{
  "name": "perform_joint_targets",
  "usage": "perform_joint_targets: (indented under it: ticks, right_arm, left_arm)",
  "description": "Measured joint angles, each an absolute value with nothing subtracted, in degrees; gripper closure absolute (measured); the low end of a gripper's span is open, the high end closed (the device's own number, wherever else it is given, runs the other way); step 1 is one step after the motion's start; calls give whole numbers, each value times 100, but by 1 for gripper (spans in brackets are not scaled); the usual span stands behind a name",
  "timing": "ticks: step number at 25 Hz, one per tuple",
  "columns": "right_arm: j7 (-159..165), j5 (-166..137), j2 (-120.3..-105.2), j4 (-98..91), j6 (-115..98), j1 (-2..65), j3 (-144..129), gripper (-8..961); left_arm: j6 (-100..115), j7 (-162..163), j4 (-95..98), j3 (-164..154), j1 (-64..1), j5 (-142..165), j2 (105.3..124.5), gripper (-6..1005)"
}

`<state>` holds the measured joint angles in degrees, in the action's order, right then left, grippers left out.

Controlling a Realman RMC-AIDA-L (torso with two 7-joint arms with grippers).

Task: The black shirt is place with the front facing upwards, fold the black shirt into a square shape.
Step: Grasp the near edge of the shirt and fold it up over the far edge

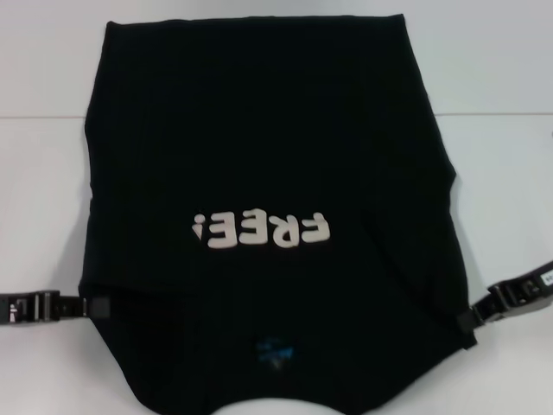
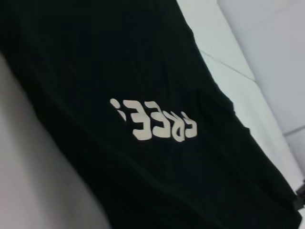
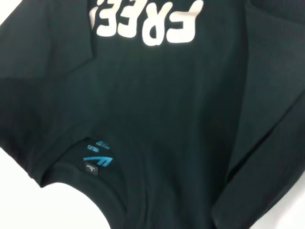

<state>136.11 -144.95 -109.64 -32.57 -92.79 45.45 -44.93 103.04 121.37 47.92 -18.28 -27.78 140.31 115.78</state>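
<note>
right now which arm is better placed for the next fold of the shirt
Neither clearly. The left gripper and right gripper both sit at the side edges of the black shirt, near its collar end. A two-arm fold looks likely.

We see the black shirt (image 1: 268,156) partly lifted off the bench (image 1: 43,190), filling its middle, with the collar at the near edge and the hem at the far side. The lettering (image 1: 261,230) sits just beyond the neck label (image 1: 275,353), upside down to us. The left gripper (image 1: 91,307) meets the shirt's near left edge, and the right gripper (image 1: 471,318) meets its near right edge.
</note>
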Motion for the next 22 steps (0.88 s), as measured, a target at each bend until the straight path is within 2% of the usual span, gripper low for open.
perform_joint_targets:
  ticks: [3, 7, 16, 22]
  right_arm:
    - [13582, -14506, -10871, -3299, -9530, 4510, -4511, 942]
    - [13482, -14597, -10819, -3346, -9827, 4461, -4519, 942]
    - [13011, -15110, -10804, -3349, -10646, 4184, -4519, 942]
    - [12678, -15539, -10858, -3349, -11078, 4003, -4527, 941]
  left_arm:
    - [10502, 12153, 4742, -1828, -2777, 14070, 11568, 967]
    - [10756, 12198, 4656, -1871, -2777, 14177, 11566, 966]
    - [11618, 12213, 4574, -1975, -2760, 14924, 11576, 966]
    - [11806, 12243, 4568, -2710, -2713, 15261, 11693, 966]
